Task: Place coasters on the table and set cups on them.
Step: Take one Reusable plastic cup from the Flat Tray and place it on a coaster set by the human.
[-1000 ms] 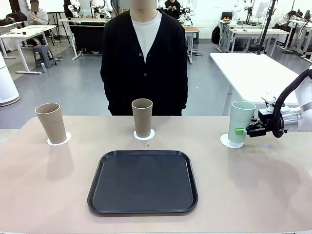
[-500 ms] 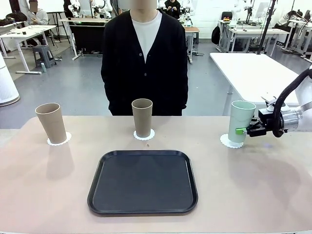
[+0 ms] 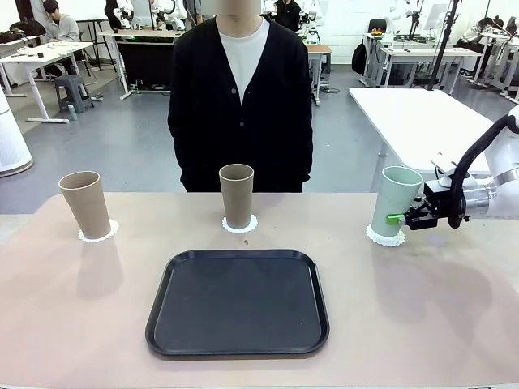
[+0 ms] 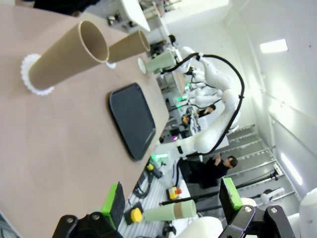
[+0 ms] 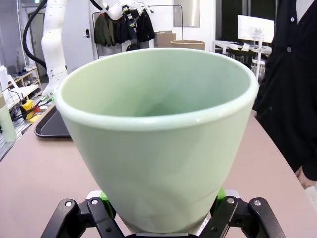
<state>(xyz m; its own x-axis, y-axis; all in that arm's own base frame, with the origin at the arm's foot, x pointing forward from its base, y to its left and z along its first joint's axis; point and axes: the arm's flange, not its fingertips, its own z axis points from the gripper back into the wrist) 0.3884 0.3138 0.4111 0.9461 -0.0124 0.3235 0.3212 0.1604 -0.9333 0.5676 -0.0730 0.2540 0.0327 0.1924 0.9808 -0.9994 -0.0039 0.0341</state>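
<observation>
Mint cup [image 3: 395, 200] tilts on its coaster [image 3: 384, 237], clamped low between the right pincer [image 3: 396, 218] fingers

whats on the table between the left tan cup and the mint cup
In the front view, the middle tan cup on its coaster stands between the left tan cup and the mint cup; the black tray lies nearer the camera.

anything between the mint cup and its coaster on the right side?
Nothing visible. The right gripper is shut on the mint cup, which is tilted, its base already over the right coaster. No other object sits on that coaster; the black tray lies well clear toward the table's middle.
</observation>
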